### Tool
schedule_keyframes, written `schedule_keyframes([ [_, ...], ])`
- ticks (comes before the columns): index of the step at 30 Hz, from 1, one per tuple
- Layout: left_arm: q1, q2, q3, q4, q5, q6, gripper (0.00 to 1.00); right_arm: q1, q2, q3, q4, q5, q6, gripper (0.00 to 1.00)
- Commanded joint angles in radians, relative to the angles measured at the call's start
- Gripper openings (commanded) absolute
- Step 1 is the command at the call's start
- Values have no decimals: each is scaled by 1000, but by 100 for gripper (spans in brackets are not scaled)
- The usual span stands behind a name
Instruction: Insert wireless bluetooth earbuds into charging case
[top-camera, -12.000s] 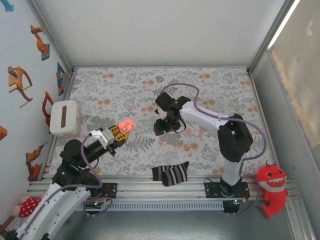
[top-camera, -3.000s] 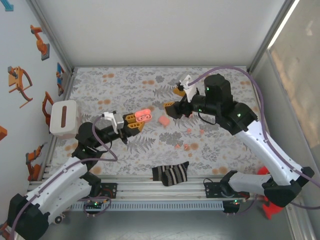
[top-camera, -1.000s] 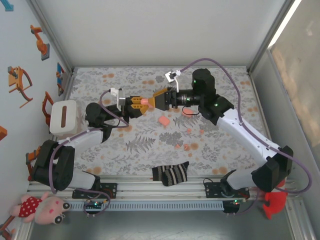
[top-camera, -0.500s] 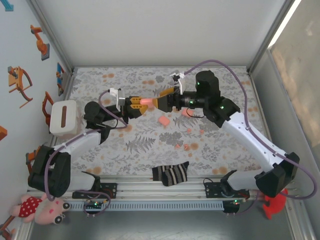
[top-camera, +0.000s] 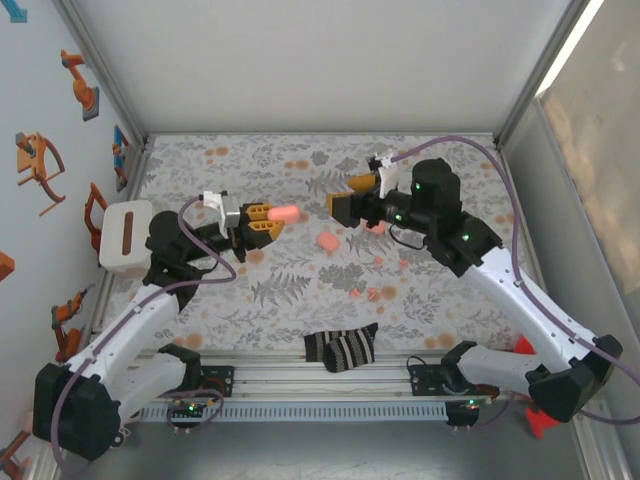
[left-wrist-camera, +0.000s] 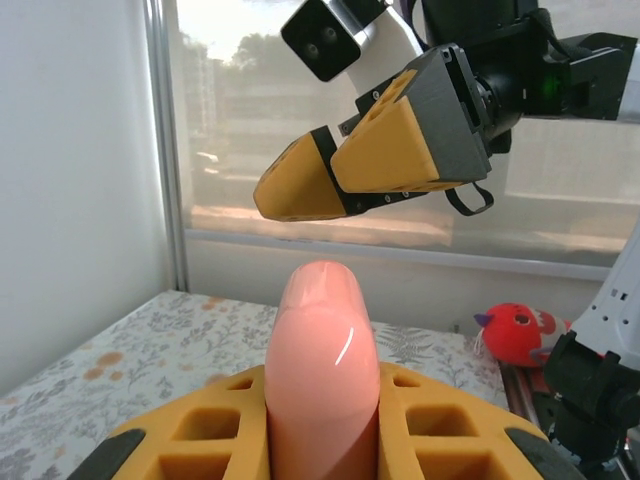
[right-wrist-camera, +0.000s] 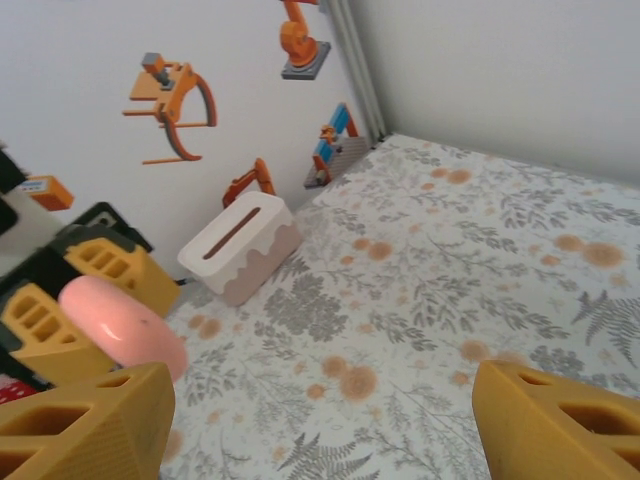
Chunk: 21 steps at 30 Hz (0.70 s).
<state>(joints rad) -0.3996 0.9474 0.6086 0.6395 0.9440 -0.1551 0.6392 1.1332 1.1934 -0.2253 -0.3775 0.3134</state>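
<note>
My left gripper (top-camera: 268, 218) is shut on a salmon-pink charging case (top-camera: 284, 213) and holds it above the cloth, pointing right. In the left wrist view the case (left-wrist-camera: 322, 370) stands end-on between my yellow fingers (left-wrist-camera: 190, 440). My right gripper (top-camera: 351, 196) hangs open a short way to the right of the case, facing it, with nothing between its fingers. The right wrist view has the case (right-wrist-camera: 122, 322) at the lower left, beyond the right gripper (right-wrist-camera: 320, 430). Tiny coral earbuds (top-camera: 356, 292) lie on the cloth at the centre right.
A second pink case (top-camera: 326, 242) lies on the flowered cloth below the gap between the grippers. A white tissue box (top-camera: 127, 236) stands at the left wall. A striped sock (top-camera: 341, 347) lies at the near edge. A red plush toy (left-wrist-camera: 520, 332) sits beside the right arm's base.
The right gripper, which was up against the held case, has drawn back to the right. The left arm has pulled back a little to the left with the case still in its grip.
</note>
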Motion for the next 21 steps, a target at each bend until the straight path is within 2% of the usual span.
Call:
schedule_keyframes([
  [1, -2, -57, -6, -211, -73, 63, 0, 7, -41, -26, 0, 132, -23, 78],
  [5, -2, -108, 8, -363, -115, 45, 0, 8, -73, -48, -20, 199, -29, 78],
  [12, -2, -166, 13, -511, -168, -29, 0, 7, -95, -64, -52, 287, -30, 78],
  [21, 0, -114, 54, -689, -206, -127, 0, 7, -89, -72, -58, 308, -21, 78],
])
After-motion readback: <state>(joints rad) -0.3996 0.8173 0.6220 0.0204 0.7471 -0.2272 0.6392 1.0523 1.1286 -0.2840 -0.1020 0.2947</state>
